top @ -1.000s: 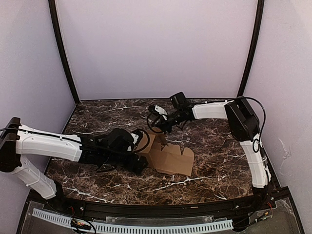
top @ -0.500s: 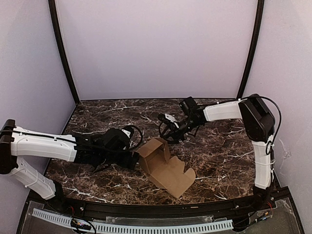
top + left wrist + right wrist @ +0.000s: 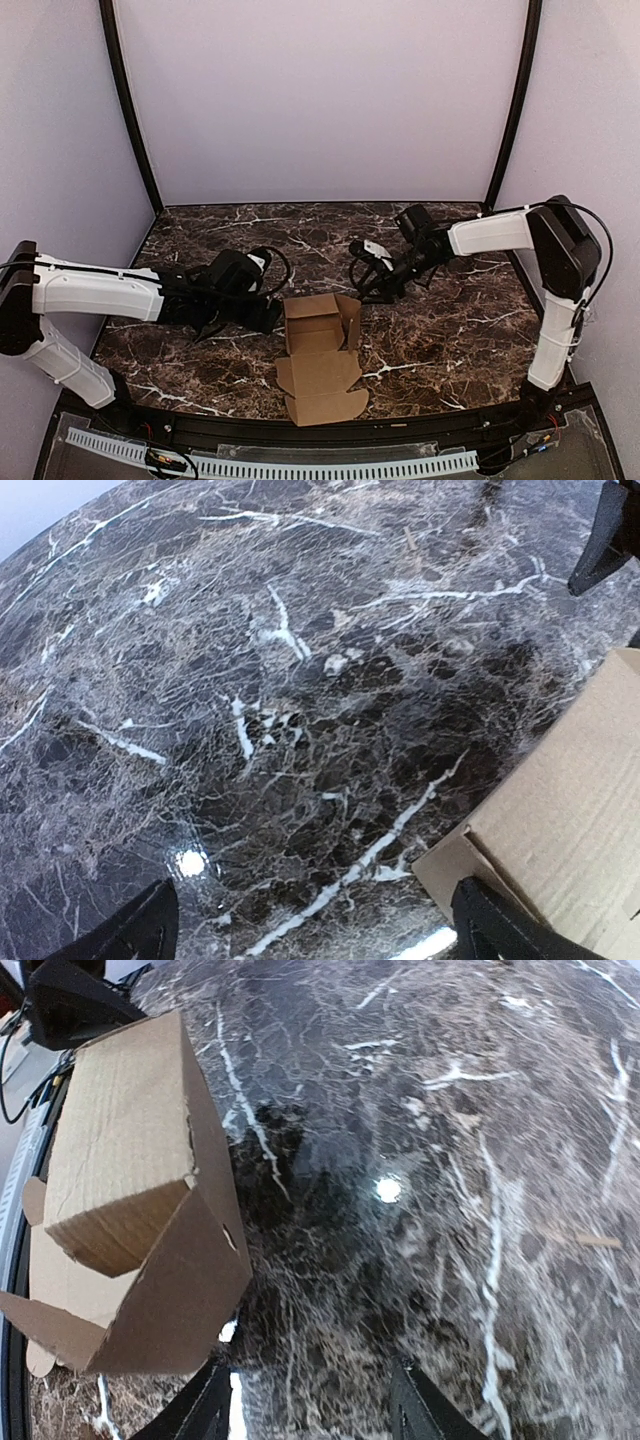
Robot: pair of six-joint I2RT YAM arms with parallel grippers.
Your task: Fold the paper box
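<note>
Left wrist view: left pincer (image 3: 320, 932) spread wide, one dark fingertip (image 3: 140, 925) in the lower left corner, the other in the lower right corner, nothing pinched between. Beneath the gap, bare dark marble table (image 3: 250, 680) with white veins and a small glare spot. At the lower right, just beside the right-hand fingertip, a corner of the brown cardboard box (image 3: 570, 820); cannot tell whether touching.

Right wrist view: right pincer (image 3: 315, 1415) likewise spread, two dark fingertips along the bottom edge, nothing held. Between and above them, the same marble. At the left of the frame, the box (image 3: 130, 1180), partly folded: one wall upright, a side flap leaning outward, more flaps flat on the table at lower left. Lowest corner close above the left-hand fingertip.

Top external view: left pincer (image 3: 268, 312) left of centre, at the end of a white and black arm (image 3: 100, 295) reaching in from the left edge. Right pincer (image 3: 368, 285) right of centre, on an arm bending in from the right edge. Box (image 3: 320, 345) in the lower middle of the frame, between the two pincers and a little below both. Upper part raised into a shallow open tray with short walls; lower part lying flat, flaps spread toward the bottom edge. Left pincer just beside the tray's upper left corner; right pincer near its upper right corner, a strip of marble showing between. Around the table, plain pale walls (image 3: 320, 100) and two dark curved posts (image 3: 125, 110).
</note>
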